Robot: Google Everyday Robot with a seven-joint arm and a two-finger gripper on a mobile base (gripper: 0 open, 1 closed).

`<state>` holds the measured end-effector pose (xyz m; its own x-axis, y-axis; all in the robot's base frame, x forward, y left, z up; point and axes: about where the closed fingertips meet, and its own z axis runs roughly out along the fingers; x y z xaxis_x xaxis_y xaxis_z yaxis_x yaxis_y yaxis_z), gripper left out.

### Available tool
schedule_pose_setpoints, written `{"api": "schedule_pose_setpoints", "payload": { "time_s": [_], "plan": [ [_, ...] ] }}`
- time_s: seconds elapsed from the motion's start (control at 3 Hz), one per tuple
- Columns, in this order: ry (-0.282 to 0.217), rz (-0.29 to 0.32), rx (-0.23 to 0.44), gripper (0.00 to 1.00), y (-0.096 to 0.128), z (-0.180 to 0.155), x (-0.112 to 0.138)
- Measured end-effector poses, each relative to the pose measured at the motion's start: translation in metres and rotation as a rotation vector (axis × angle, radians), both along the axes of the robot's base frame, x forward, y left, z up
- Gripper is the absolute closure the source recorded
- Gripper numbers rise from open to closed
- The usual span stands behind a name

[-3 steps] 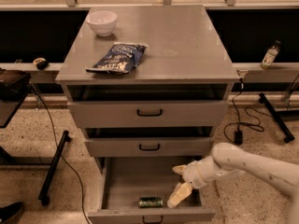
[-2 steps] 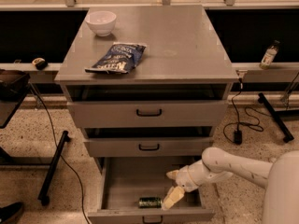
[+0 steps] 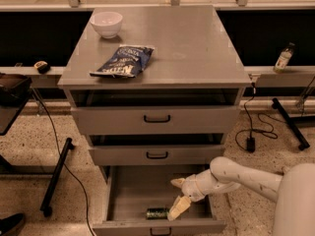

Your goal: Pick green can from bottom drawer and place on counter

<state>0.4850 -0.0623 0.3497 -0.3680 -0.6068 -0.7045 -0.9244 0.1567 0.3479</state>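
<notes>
Cream claw (image 3: 176, 196) beside cylindrical green can (image 3: 157, 213)

Green can (image 3: 157, 213), bottom drawer (image 3: 138, 191), beside gripper (image 3: 175, 196)

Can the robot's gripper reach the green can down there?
Probably yes: the bottom drawer is pulled open, nothing covers the green can lying inside, and the gripper hangs open just beside it.

The smooth grey metal counter (image 3: 197, 48) gleams faintly above the matt grey metal bottom drawer (image 3: 135, 188). Inside that drawer, the matt cream gripper (image 3: 178, 195) gapes beside the glossy green can (image 3: 157, 213).
</notes>
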Motion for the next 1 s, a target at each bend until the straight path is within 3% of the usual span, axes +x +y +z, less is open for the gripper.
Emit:
{"api": "schedule_pose_setpoints", "payload": {
  "time_s": [0.33,1.0],
  "plan": [
    [-0.125,0.009,0.081,0.00,0.0171,-0.0311,0.0207],
    [-0.140,0.025,0.093,0.00,0.0207,-0.0376,0.0196]
  ]
}}
